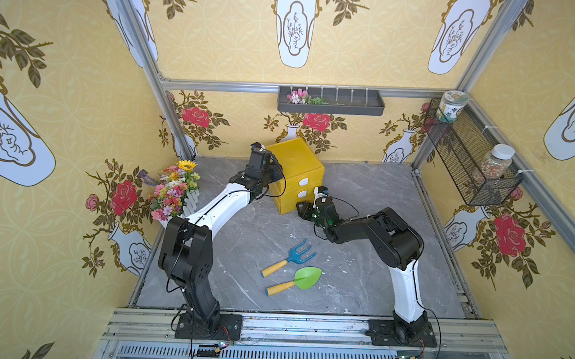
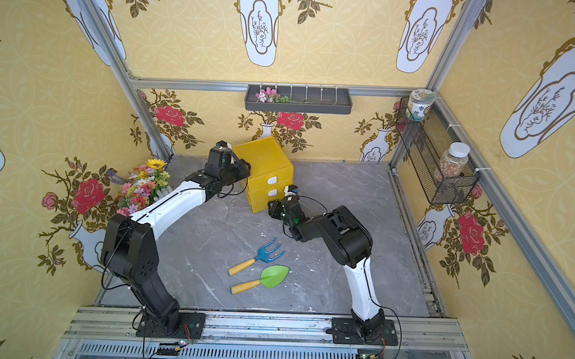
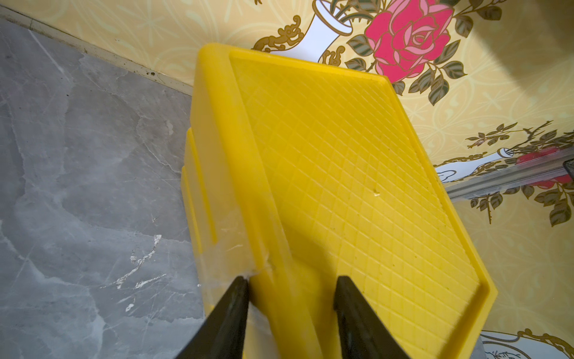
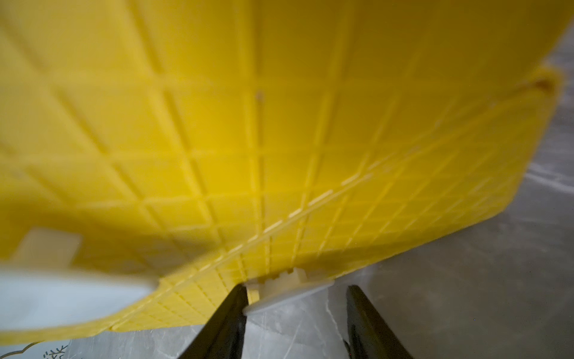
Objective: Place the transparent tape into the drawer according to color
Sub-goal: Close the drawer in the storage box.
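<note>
Transparent tape shows on the drawer unit's side in the left wrist view. The drawer unit is a yellow cabinet [image 1: 295,164] [image 2: 264,156] with three shut drawers and white handles [image 1: 303,181], standing at the back of the grey floor. My left gripper [image 1: 275,171] [image 3: 292,279] is shut on the cabinet's top rim [image 3: 273,217] at a corner, one finger on the side wall and one on the gridded top. My right gripper [image 1: 303,206] [image 4: 296,289] is low at the front, open around the lowest drawer's white handle [image 4: 289,293]. One finger touches the handle's end and the other stands just clear.
A blue toy fork [image 1: 291,258] and a green toy trowel [image 1: 295,280] lie on the floor in front of the cabinet. A flower bouquet [image 1: 175,192] stands at the left wall. A wire basket [image 1: 470,161] with jars hangs on the right wall.
</note>
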### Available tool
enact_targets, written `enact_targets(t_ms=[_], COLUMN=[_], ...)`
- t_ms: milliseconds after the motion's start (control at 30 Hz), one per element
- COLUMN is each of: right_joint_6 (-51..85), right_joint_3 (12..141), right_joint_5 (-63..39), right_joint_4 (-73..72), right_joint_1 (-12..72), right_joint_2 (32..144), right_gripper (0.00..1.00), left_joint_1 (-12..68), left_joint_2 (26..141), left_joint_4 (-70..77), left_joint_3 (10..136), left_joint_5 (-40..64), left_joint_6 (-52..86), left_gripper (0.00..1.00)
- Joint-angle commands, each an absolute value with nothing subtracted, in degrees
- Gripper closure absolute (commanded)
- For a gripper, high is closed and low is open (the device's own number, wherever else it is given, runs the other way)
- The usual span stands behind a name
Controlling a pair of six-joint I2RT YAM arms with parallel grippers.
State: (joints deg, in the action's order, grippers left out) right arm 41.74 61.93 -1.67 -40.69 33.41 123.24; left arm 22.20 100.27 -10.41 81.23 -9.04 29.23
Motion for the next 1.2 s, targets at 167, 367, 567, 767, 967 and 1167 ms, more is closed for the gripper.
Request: enact_targets(t_ms=[167, 367, 567, 767, 967, 1167], right_joint_6=[42.13, 41.86, 41.55, 40.29, 37.82, 31.96], right_joint_3=[60.88, 55.88, 48.87, 42.97, 41.09, 41.7], right_joint_5=[-0.9, -1.19, 0.15, 1.86, 4.64, 10.88], right_joint_4=[-42.73, -42.26, -40.64, -35.68, -24.98, -14.77], right_joint_1=[33.49, 33.79, 34.1, 34.32, 34.28, 34.11], right_joint_2=[122.72, 117.34, 108.79, 98.13, 87.61, 79.31], right_gripper=[0.43, 0.32, 0.24, 0.03, 0.03, 0.03], left_joint_1=[22.59, 22.59, 22.54, 22.58, 22.34, 20.11], left_joint_2=[101.82, 99.96, 95.63, 87.69, 79.1, 72.04], left_joint_4=[-20.37, -20.51, -20.24, -18.48, -15.82, -4.09], left_joint_3=[80.68, 81.7, 81.55, 77.1, 69.53, 57.09], left_joint_5=[-8.53, -9.44, -9.76, -10.94, -21.24, -26.19], left_joint_6=[28.39, 28.3, 29.06, 30.45, 28.51, 17.15], left_gripper=[0.5, 0.46, 0.22, 0.0, 0.0, 0.0])
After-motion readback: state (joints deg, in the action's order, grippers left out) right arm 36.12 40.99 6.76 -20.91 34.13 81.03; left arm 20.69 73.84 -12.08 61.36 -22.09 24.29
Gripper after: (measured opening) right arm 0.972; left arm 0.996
